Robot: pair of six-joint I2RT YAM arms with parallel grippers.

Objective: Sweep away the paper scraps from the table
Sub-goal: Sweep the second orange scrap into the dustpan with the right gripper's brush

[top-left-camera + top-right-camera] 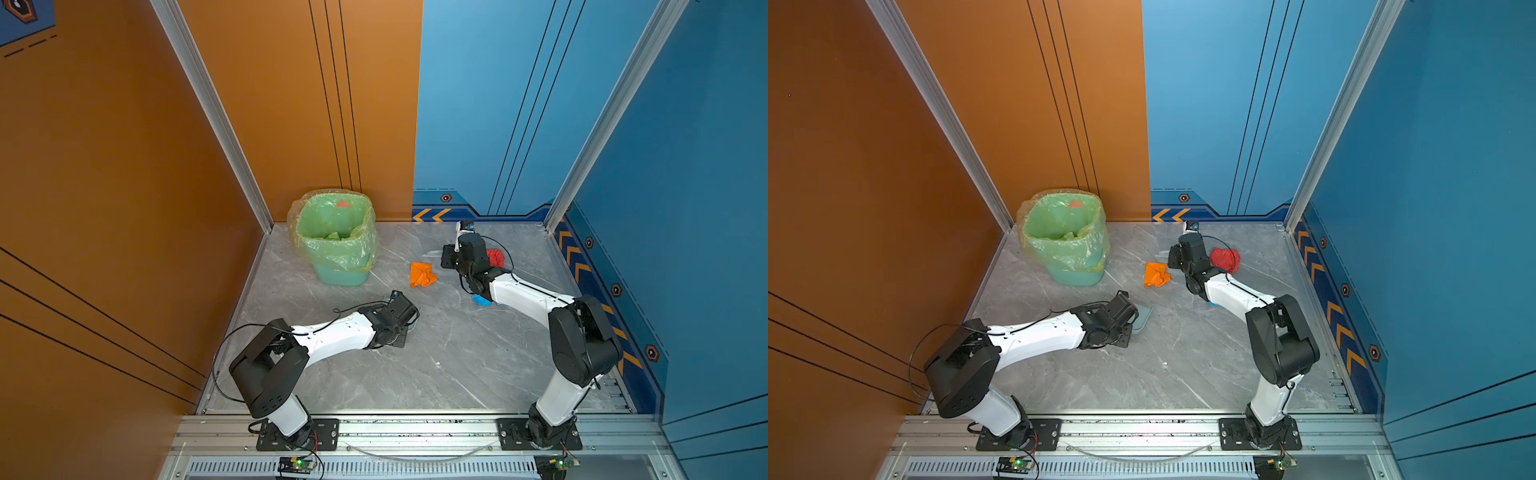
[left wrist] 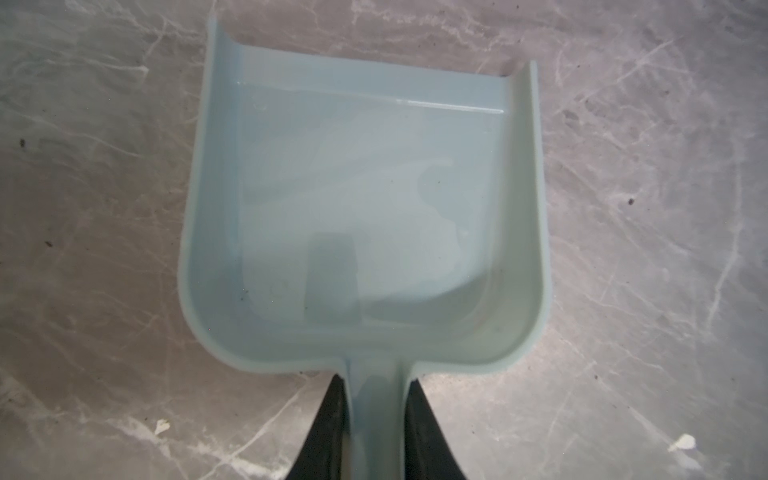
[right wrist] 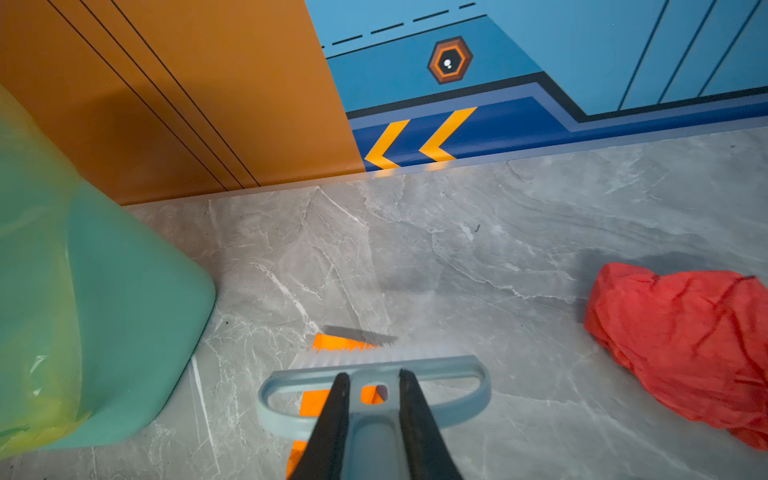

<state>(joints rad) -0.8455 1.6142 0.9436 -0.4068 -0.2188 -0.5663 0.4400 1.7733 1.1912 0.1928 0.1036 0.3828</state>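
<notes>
Fingers (image 2: 328,432) of the left gripper (image 2: 375,380) were clamped on the handle of the empty dustpan (image 2: 361,199), which lay left of centre on the table (image 1: 457,353). The right gripper (image 3: 372,374) was clamped on the brush (image 3: 374,368), its bristles over the orange scrap (image 3: 338,343), right of the bin (image 1: 340,270). The red scrap (image 3: 685,340) lay farther right and the blue scrap (image 1: 482,300) under the right forearm. Sweeping the orange one seemed in hand. Next, the bristles would need to get behind it and drag it near-left into the pan.

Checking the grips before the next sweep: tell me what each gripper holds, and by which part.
The left gripper holds the dustpan by its handle. The right gripper holds the brush by its handle.
</notes>
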